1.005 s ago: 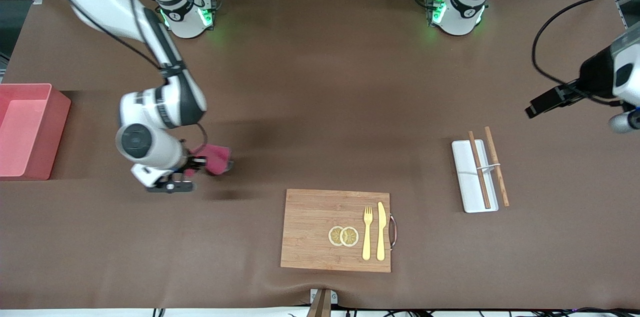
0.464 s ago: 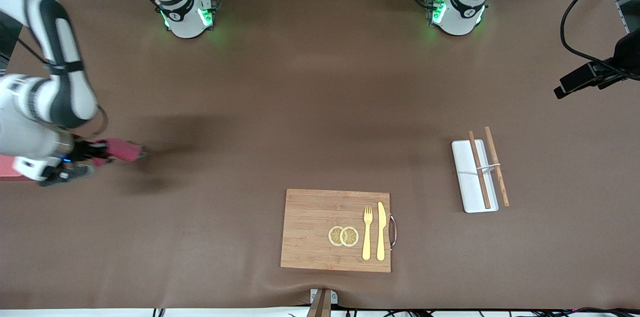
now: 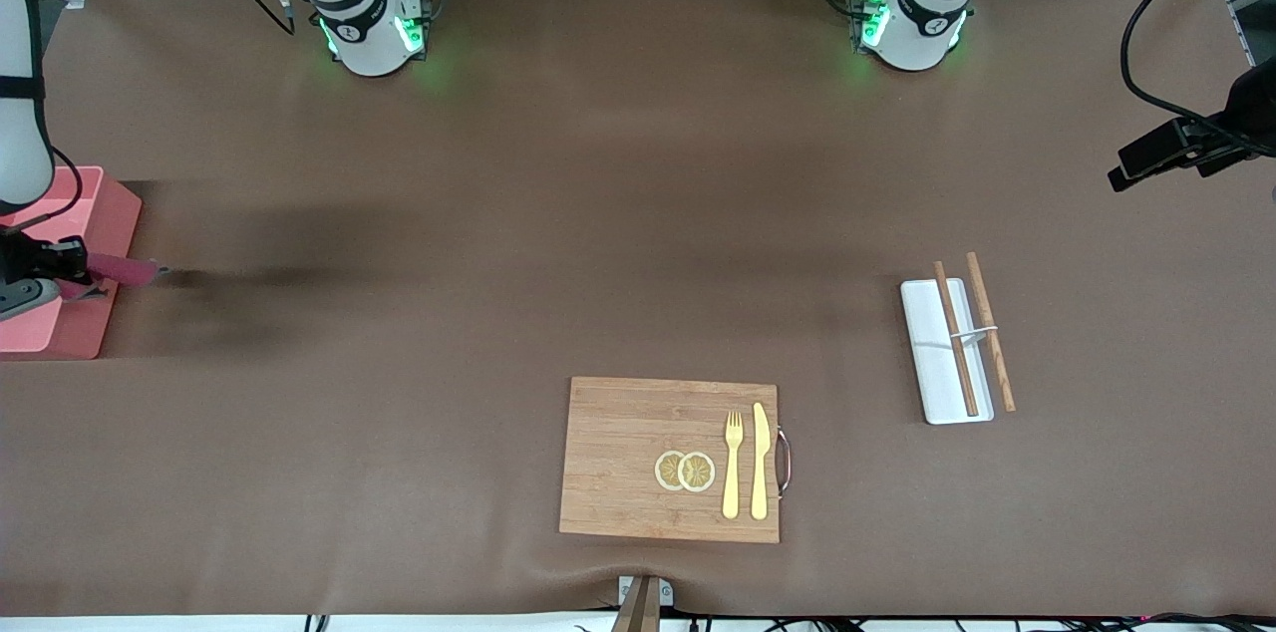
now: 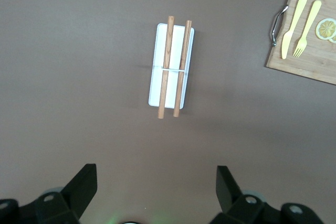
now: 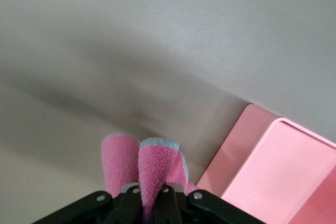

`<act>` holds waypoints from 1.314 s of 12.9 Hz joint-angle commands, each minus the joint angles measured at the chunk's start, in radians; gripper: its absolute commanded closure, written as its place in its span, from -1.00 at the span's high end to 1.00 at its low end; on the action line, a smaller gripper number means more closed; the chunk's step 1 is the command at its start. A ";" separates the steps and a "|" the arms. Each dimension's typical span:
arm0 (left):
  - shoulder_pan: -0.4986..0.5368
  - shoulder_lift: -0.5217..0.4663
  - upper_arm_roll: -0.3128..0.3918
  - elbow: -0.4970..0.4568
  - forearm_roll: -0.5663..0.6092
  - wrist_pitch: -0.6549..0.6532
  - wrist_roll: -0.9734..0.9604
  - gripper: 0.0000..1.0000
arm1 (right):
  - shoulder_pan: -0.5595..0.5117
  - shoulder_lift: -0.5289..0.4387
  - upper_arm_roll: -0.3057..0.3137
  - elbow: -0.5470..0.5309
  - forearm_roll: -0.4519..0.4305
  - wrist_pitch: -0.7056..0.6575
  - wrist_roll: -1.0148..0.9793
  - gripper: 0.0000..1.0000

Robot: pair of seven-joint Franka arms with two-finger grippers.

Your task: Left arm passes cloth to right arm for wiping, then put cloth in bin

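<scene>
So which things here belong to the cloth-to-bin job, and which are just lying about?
In the job:
- cloth, clamped in the right gripper at the bin's edge
- bin, at the right arm's end of the table
- left gripper, open, waiting high over bare table

Lying about:
- wooden board with fork, knife, lemon slices
- white tray with chopsticks

Right gripper (image 3: 85, 265) with cloth (image 3: 125, 270), now from mid-table to bin (image 3: 70, 338) edge.

bin (image 3: 95, 213): at the right arm's end of the table
cloth (image 3: 125, 269): over the bin's wall
fork (image 3: 733, 465), knife (image 3: 760, 461): on the board (image 3: 618, 443)
</scene>
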 commanded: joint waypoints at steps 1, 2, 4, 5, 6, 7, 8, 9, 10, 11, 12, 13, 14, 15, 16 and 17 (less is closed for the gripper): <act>-0.041 -0.043 0.033 -0.038 0.018 -0.006 0.023 1.00 | 0.005 0.085 0.018 -0.006 -0.018 0.019 -0.007 -1.00; -0.045 -0.044 0.040 -0.041 0.018 -0.006 0.023 1.00 | 0.023 0.124 0.020 -0.010 -0.010 0.033 -0.004 -1.00; -0.064 -0.057 0.052 -0.047 0.018 -0.006 0.023 1.00 | 0.111 0.145 0.021 -0.039 0.052 0.036 0.014 -1.00; -0.061 -0.067 0.052 -0.055 0.018 -0.006 0.023 1.00 | 0.180 0.143 0.021 -0.046 0.095 0.028 0.081 -1.00; -0.061 -0.069 0.054 -0.059 0.018 -0.006 0.023 1.00 | 0.233 0.143 0.021 -0.049 0.103 0.028 0.181 -1.00; -0.059 -0.069 0.052 -0.060 0.018 -0.006 0.023 1.00 | 0.302 0.143 0.029 -0.047 0.106 0.031 0.294 -1.00; -0.059 -0.068 0.052 -0.058 0.018 -0.006 0.023 1.00 | 0.380 0.143 0.029 -0.047 0.117 0.036 0.441 -1.00; -0.059 -0.067 0.052 -0.060 0.018 -0.004 0.023 1.00 | 0.429 0.142 0.031 -0.044 0.122 0.031 0.553 -1.00; -0.058 -0.067 0.052 -0.060 0.018 -0.004 0.023 1.00 | 0.483 0.142 0.035 -0.040 0.136 0.036 0.624 -1.00; -0.059 -0.064 0.052 -0.058 0.018 -0.004 0.021 1.00 | 0.544 0.142 0.035 -0.033 0.187 0.040 0.707 -1.00; -0.055 -0.057 0.051 -0.056 0.017 -0.002 0.023 1.00 | 0.598 0.139 0.035 -0.017 0.227 0.039 0.787 -1.00; -0.054 -0.055 0.051 -0.058 0.017 -0.001 0.023 1.00 | 0.662 0.137 0.035 0.002 0.237 0.036 0.885 -1.00; -0.054 -0.055 0.051 -0.058 0.017 -0.001 0.023 1.00 | 0.698 0.128 0.035 0.017 0.237 0.027 0.980 -1.00; -0.056 -0.055 0.049 -0.058 0.017 -0.001 0.023 1.00 | 0.721 0.105 0.035 0.023 0.235 0.025 1.042 -1.00; -0.056 -0.055 0.048 -0.058 0.015 -0.001 0.023 1.00 | 0.727 0.076 0.035 0.025 0.235 0.015 1.056 -1.00; -0.058 -0.052 0.046 -0.060 0.017 -0.001 0.021 1.00 | 0.720 0.042 0.034 0.026 0.235 0.002 1.044 -1.00</act>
